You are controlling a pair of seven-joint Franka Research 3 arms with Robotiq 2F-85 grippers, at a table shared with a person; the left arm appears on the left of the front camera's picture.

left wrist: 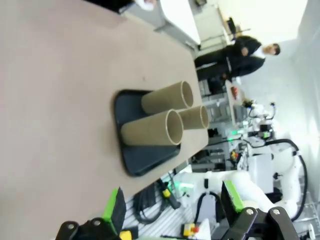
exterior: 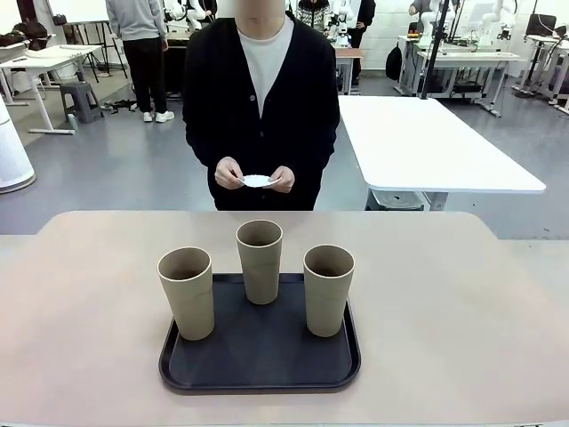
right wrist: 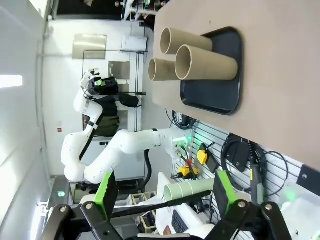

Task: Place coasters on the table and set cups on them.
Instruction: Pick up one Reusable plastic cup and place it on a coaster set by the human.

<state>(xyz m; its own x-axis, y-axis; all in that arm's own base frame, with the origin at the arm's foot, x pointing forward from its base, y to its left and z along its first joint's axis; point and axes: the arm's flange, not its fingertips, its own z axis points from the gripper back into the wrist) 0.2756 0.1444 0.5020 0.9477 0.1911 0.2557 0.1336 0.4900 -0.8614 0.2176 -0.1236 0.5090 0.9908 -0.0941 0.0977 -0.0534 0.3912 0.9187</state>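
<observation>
On my left wrist feed the left gripper [left wrist: 174, 206] has its jaws spread wide, the two green pads [left wrist: 116, 210] facing each other across the gap and the black knuckles low at the bottom edge. That wrist is rolled about a quarter turn, so the scene stands on its side. On my right wrist feed the right gripper [right wrist: 165, 192] is spread just as wide, with its wrist rolled the other way. Past it I see the left arm [right wrist: 131, 142], white, elbow bent, forearm raised. The right arm [left wrist: 252, 184] shows white and folded beyond the left fingers
</observation>
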